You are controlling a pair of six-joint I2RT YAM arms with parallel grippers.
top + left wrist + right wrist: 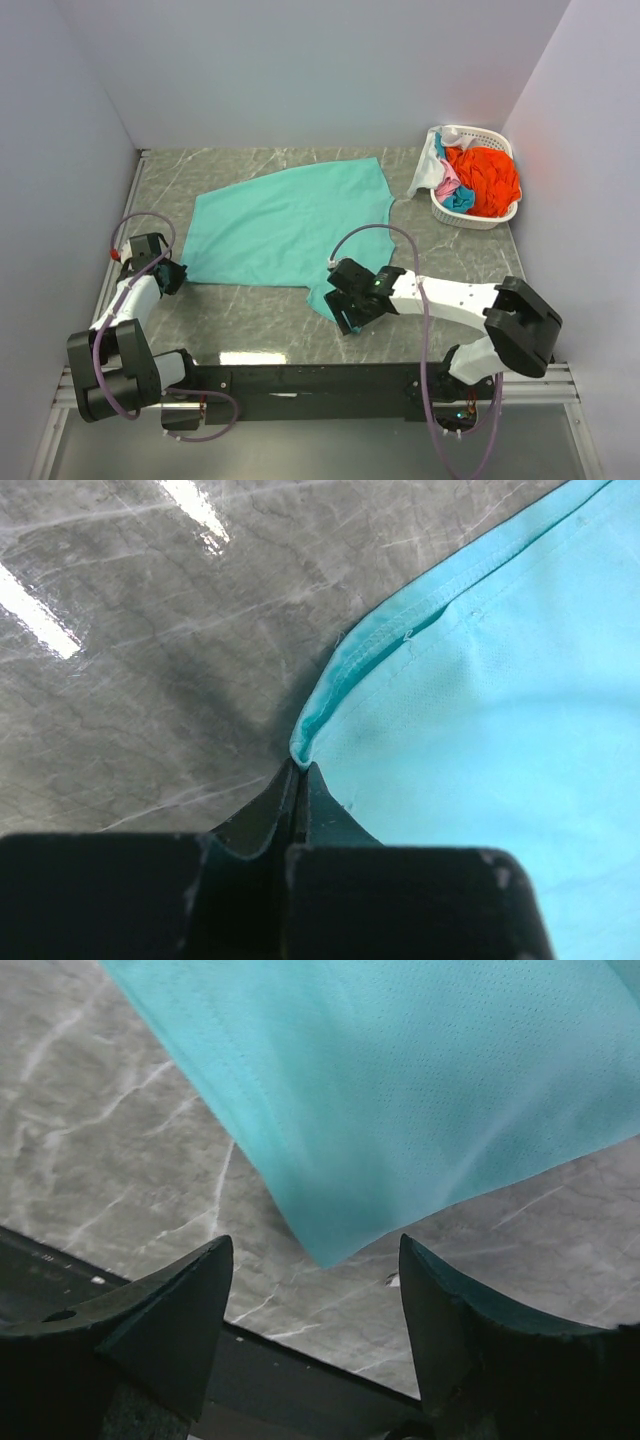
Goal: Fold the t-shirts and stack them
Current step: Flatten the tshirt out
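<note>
Pinched corner of teal t-shirt [480, 730] out of sight inside left gripper [298, 775]

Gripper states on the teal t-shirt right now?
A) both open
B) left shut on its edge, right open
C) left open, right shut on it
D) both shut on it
B: in the left wrist view the left gripper is pinched shut on the hemmed edge of the teal t-shirt, while the right gripper shows its fingers spread wide, not closed on the cloth.

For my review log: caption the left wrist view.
Left gripper shut on hemmed corner of teal t-shirt, over grey marbled table.
</note>
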